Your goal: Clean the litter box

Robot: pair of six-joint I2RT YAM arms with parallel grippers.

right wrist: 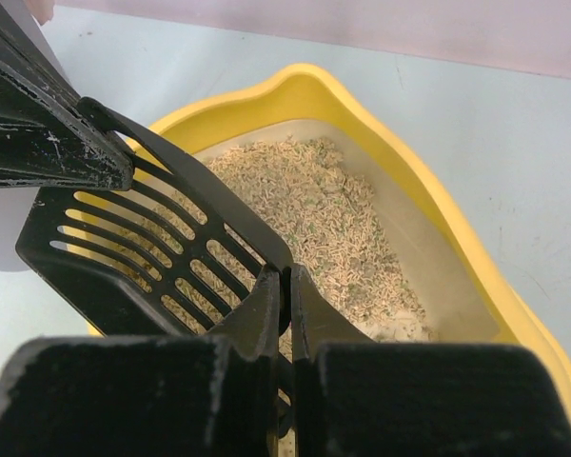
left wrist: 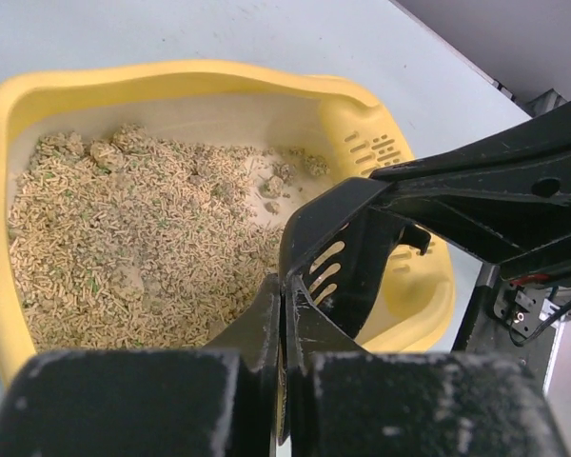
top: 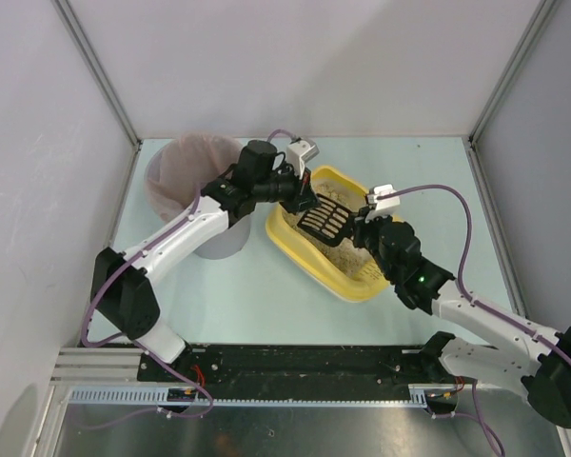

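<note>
- Grey bin, far left: it stands upright on the table with a pink liner, just beside the left wall of the tray.
- Left gripper: you see its fingers pressed together with no gap, pinching a thin edge of the black slotted scoop.
- The scoop hangs over the litter with its slots bare, and no clump shows on it. It looks light, stiff and thin-walled, so a pinch on its wall can twist. You would do better to grip it near the handle end.
- Litter box, centre: this shallow yellow tray lies flat on the table between the two arms, and neither gripper touches it.
- Beige pellet litter covers its floor, with a few clumps near the slotted rim.
- Handling, as a judgement: the plastic looks rigid and smooth. The loose litter adds weight and would slide if you tilt the tray.
- If you must move the tray, take it by the raised rim and keep it level.
- Right gripper, right: its jaws are fully closed on the scoop's side wall, opposite the left grip, so both arms hold the one tool.
</note>
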